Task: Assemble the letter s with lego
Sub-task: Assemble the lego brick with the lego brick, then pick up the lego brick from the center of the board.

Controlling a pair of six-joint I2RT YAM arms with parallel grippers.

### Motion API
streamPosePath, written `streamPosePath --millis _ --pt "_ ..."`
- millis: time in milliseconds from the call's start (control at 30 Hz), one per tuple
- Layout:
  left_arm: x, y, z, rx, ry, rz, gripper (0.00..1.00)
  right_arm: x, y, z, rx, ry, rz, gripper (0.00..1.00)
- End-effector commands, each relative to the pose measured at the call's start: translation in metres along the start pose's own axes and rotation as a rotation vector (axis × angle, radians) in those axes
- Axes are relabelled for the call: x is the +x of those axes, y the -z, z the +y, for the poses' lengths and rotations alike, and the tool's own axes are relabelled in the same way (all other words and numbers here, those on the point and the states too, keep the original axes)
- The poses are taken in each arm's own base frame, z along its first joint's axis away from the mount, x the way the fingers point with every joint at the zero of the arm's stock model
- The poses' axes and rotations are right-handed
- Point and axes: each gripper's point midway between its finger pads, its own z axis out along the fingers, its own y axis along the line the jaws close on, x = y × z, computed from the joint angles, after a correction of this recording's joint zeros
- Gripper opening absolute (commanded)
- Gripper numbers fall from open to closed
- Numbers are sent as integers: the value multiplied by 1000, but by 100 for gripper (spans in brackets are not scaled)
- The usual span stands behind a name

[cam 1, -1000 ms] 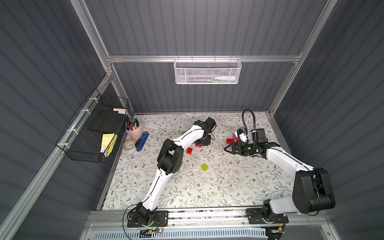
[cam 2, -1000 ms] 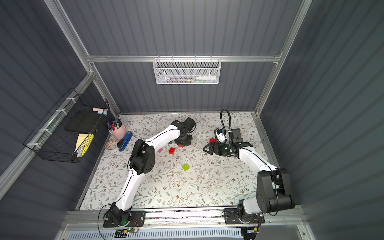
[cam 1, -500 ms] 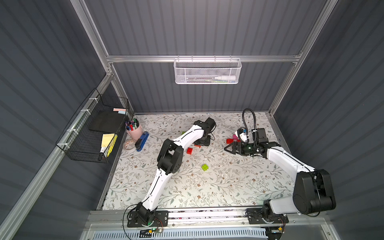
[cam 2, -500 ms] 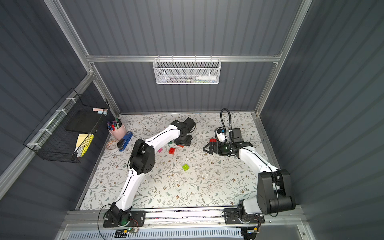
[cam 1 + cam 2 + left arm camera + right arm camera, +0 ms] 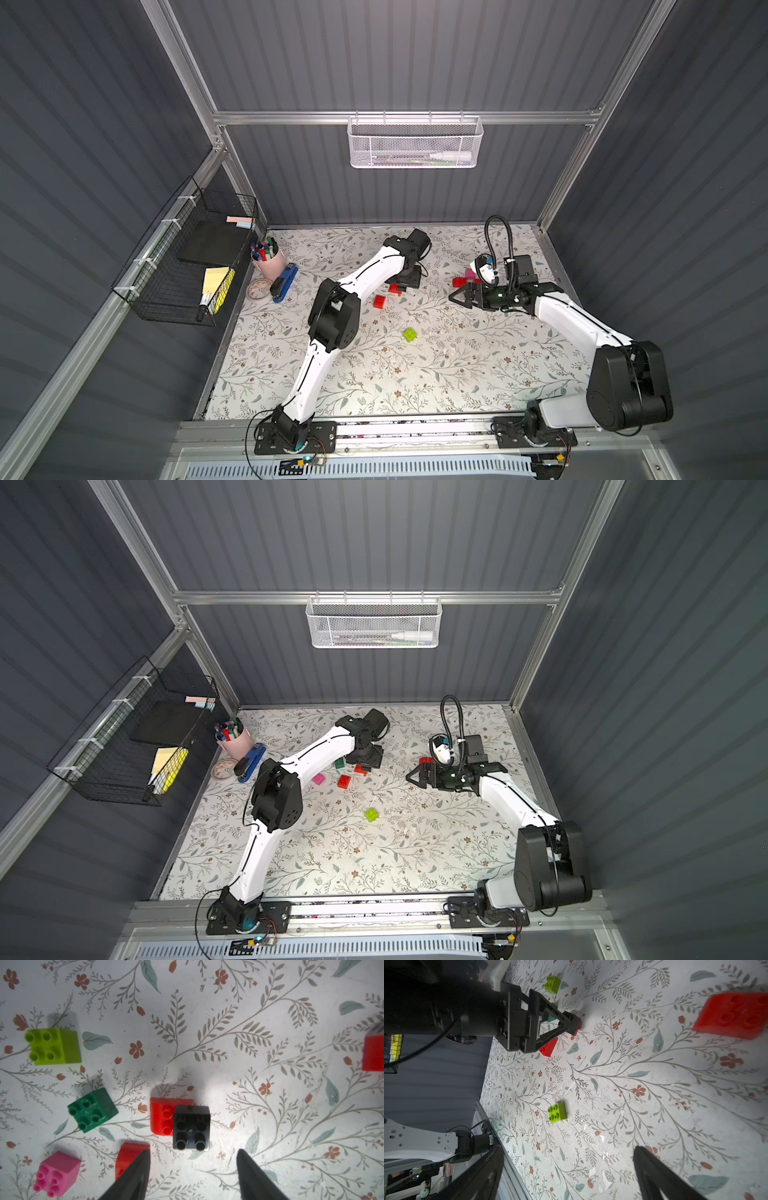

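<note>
**Tools.** The left tool (image 5: 192,1152) has its jaws apart, clear of both flanks of the black brick (image 5: 191,1126), and grips nothing. The right tool (image 5: 569,1147) is spread wide and empty over bare desk (image 5: 612,1084).

**Work piece.** The black brick sits at lower centre of the left wrist frame. It is seated on the right-hand part of a red brick (image 5: 161,1115), overlapping it rather than covering it. Judgement: the offset looks deliberate, one step of the S outline.

**Orientation.** The black brick's studs face the camera, so upward. It is square in plan and has no long axis of its own. The joined pair runs left to right across the frame. The red brick's extent beneath cannot be told.

**Loose stock.** At the left of that frame lie a lime brick (image 5: 53,1046), a dark green brick (image 5: 91,1109) and a pink brick (image 5: 57,1173), studs up and apart from one another. A second red brick (image 5: 126,1157) is partly hidden by a finger (image 5: 135,1174). A lone lime brick (image 5: 409,334) lies mid-desk. Judgement: the letter is barely begun.
</note>
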Motion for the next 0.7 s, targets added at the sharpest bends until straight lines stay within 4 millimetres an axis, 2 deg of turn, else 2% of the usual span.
streamPosePath --millis 0,167,367,533,667 --pt "1 36 13 24 -22 -13 78 -9 10 12 -12 56 -31 99" --pt "4 47 30 32 -4 -25 81 -9 11 18 -19 68 -33 99" --pt "16 32 61 21 97 1 82 -9 9 26 -16 85 -27 99" --pt "18 18 77 60 162 0 82 -9 6 34 -13 103 -21 99" --pt "10 6 90 63 148 -15 83 -10 1 37 -8 109 -11 99"
